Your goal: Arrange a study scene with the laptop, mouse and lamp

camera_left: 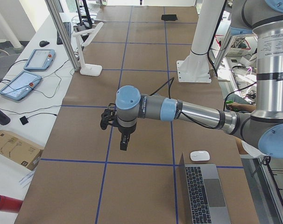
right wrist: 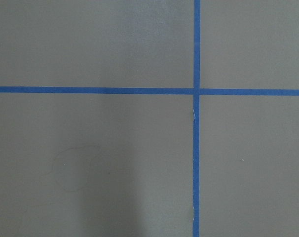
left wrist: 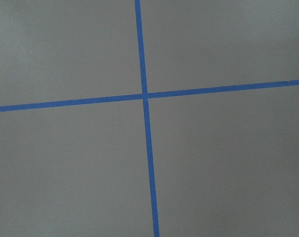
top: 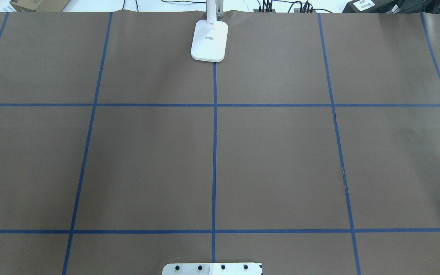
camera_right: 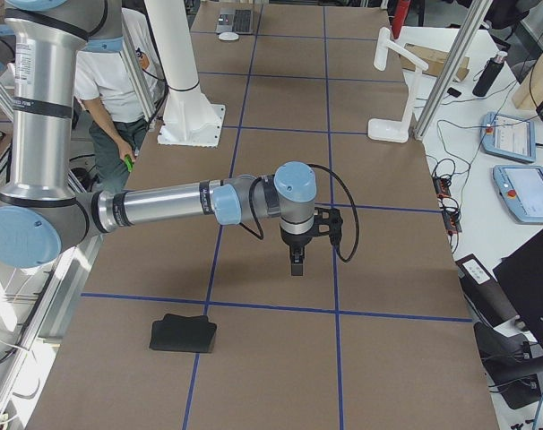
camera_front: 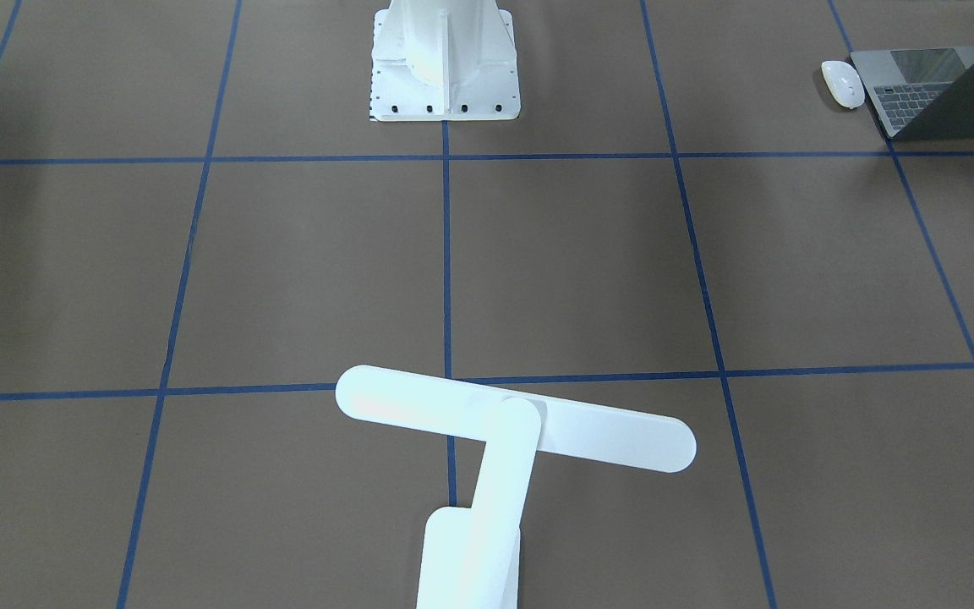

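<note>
**Slip, swing and tip risks before any grasp**

The left gripper (camera_left: pixel 124 145) and right gripper (camera_right: pixel 296 266) hang over the worktop (top: pixel 281 164), touching none of the items. Only the side views catch them, so I can't tell how wide the claws stand. Nothing is visibly held.

The laptop (camera_front: pixel 960 101) sits half-open at the robot-side edge, toward the robot's left corner, with the mouse (camera_front: pixel 843 83) just beside it. The lamp (camera_front: pixel 512 423) stands at the operators' edge, centre.

My read:
- The lid may swing under a pinch.
- The mouse may squirt out.
- The lamp may tip if pulled high.

No containers in view.
</note>
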You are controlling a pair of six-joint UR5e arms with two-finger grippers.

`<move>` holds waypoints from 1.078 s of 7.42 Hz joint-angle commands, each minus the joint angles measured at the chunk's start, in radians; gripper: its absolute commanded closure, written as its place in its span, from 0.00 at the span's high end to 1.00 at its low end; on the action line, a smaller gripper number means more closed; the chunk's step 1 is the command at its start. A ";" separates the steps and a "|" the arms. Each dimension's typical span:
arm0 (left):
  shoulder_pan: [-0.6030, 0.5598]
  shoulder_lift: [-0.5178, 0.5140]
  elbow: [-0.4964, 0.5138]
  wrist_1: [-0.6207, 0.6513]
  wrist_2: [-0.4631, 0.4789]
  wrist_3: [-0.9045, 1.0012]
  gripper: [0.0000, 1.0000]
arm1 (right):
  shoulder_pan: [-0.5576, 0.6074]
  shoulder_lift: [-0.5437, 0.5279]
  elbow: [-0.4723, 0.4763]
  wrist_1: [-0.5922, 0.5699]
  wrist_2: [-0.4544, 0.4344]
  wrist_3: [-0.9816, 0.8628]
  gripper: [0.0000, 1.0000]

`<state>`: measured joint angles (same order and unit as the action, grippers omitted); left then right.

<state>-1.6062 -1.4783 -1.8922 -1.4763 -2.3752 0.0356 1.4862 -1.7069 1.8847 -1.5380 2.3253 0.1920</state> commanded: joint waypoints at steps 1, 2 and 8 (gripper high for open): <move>0.000 0.013 -0.004 0.005 -0.007 -0.002 1.00 | 0.005 -0.014 0.008 0.001 0.000 0.000 0.99; 0.000 0.013 0.001 0.010 -0.007 -0.002 1.00 | 0.003 -0.013 0.002 0.002 -0.001 0.000 0.99; -0.006 0.117 -0.011 0.002 -0.006 -0.145 1.00 | 0.002 -0.013 0.007 0.002 0.088 -0.011 0.99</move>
<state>-1.6086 -1.3837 -1.8961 -1.4741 -2.3806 -0.0280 1.4880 -1.7197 1.8922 -1.5349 2.3886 0.1847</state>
